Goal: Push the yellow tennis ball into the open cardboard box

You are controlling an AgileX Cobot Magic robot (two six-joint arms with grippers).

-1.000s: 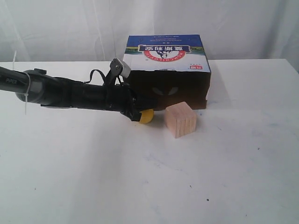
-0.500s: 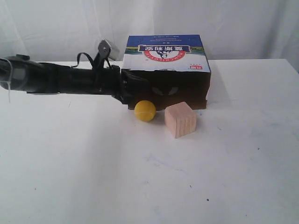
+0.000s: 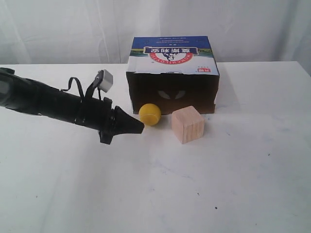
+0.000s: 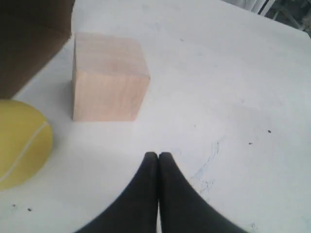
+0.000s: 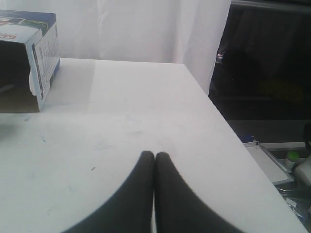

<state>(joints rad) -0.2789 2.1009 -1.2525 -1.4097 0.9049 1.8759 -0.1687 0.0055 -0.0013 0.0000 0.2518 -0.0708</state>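
The yellow tennis ball (image 3: 149, 114) (image 4: 19, 143) rests on the white table just in front of the open cardboard box (image 3: 172, 73), at the left end of its dark brown opening. The box's brown corner (image 4: 29, 43) and its blue-and-white side (image 5: 29, 58) also show in the wrist views. My left gripper (image 3: 141, 128) (image 4: 158, 155) is shut with nothing in it, its tip slightly in front and left of the ball, apart from it. My right gripper (image 5: 155, 155) is shut and empty over bare table to the right of the box, out of the exterior view.
A light wooden cube (image 3: 187, 124) (image 4: 109, 77) stands right of the ball, before the box's opening. The white table (image 3: 218, 184) reaches its right edge (image 5: 233, 126) near the right gripper. White curtains hang behind.
My left arm drew back from the box toward the front left and lowered. The ball, half hidden behind the gripper at first, now sits uncovered slightly nearer the box.
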